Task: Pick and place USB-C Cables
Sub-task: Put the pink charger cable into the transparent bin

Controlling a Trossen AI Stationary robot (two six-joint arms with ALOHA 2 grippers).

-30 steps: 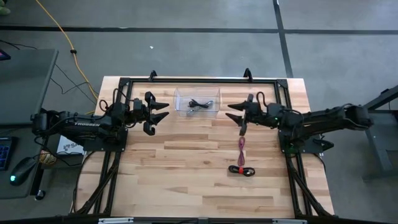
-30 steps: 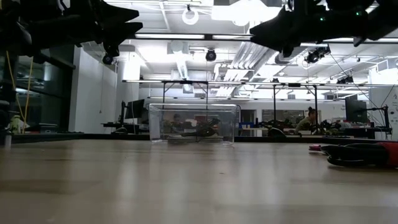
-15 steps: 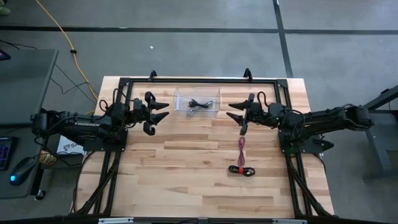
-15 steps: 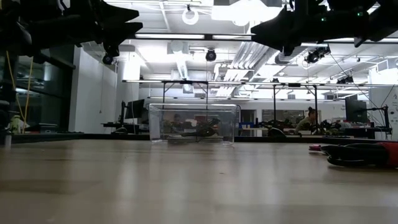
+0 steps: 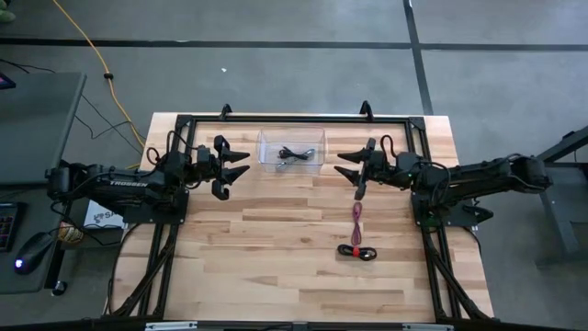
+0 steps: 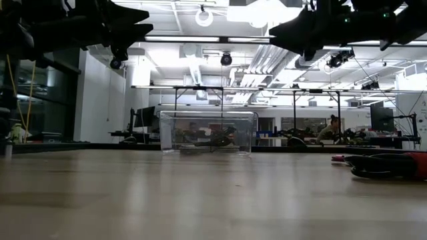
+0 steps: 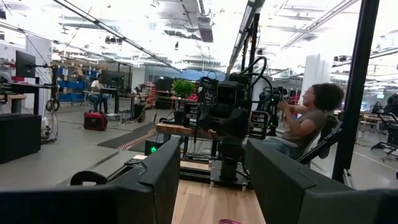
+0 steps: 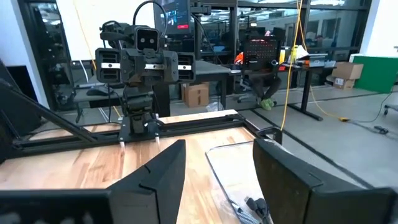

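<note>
Nothing has moved since the earlier frames: both arms hang where they were, above the far half of the wooden tabletop. The left end effector hovers just left of the clear plastic bin, its fingers partly open and empty. The right end effector hovers just right of the bin, fingers likewise partly open, gripping nothing. The silver-grey cable lies inside the bin. The pink-magenta cable lies stretched on the tabletop nearer the right arm, and the red and black cable lies coiled just beyond it, toward the near edge.
</note>
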